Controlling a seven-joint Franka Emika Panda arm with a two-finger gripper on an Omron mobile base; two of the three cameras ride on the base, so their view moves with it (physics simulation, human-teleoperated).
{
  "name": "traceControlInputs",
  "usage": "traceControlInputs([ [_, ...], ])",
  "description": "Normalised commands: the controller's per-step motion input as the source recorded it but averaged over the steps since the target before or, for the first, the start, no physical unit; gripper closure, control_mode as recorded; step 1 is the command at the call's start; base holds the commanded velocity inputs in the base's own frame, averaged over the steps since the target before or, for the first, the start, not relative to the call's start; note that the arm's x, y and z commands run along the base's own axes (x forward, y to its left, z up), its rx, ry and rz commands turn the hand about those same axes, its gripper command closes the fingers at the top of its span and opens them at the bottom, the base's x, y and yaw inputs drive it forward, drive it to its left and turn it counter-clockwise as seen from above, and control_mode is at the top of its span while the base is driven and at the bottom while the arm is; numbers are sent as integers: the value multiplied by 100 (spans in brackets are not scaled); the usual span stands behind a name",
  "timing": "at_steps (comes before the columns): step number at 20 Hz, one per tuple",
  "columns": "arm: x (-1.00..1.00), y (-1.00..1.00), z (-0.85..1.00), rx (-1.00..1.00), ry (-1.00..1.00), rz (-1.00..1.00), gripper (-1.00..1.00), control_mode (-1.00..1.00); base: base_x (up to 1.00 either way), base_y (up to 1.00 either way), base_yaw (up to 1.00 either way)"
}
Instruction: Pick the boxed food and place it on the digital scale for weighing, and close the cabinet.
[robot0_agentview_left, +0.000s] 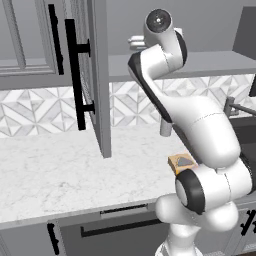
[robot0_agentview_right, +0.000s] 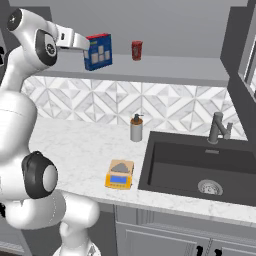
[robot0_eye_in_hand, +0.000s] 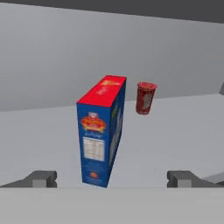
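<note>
Left base view: the cabinet (robot0_agentview_left: 95, 75) door stands open, edge-on, with its black bar handle (robot0_agentview_left: 76, 75) at 9 o'clock of the arm (robot0_agentview_left: 200, 130). The digital scale (robot0_agentview_left: 181, 162) lies on the marble worktop (robot0_agentview_left: 60, 170), partly hidden behind the arm.

Right base view: the hand (robot0_agentview_right: 82, 46) reaches in over the inner shelf (robot0_agentview_right: 165, 67), just at 9 o'clock of the boxed food (robot0_agentview_right: 98, 51), which stands upright on the shelf. A small red can (robot0_agentview_right: 137, 50) stands at 3 o'clock of the box, apart from it. On the worktop the digital scale sits at 6 o'clock of a soap dispenser (robot0_agentview_right: 136, 128), beside the sink (robot0_agentview_right: 200, 167).

Hand view: the fingertips (robot0_eye_in_hand: 43, 178) are spread wide, holding nothing; the box stands between and beyond them, the can at its 2 o'clock.
</note>
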Motion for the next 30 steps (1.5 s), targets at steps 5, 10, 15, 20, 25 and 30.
traceControlInputs([
  [5, 37, 0, -15, 0, 0, 0, -100, -100, 0, 0, 0],
  [10, 37, 0, -3, 0, 0, 0, -100, -100, 0, 0, 0],
  [15, 39, 0, 0, 0, 0, -1, -100, -100, 0, 0, 0],
  [20, 38, 0, -6, 0, 0, -3, -100, -100, 0, 0, 0],
  [25, 12, 0, -3, 0, 0, -4, -100, -100, 0, 0, 0],
  [30, 10, -2, -7, 0, 0, -2, 100, -100, 0, 0, 0],
])
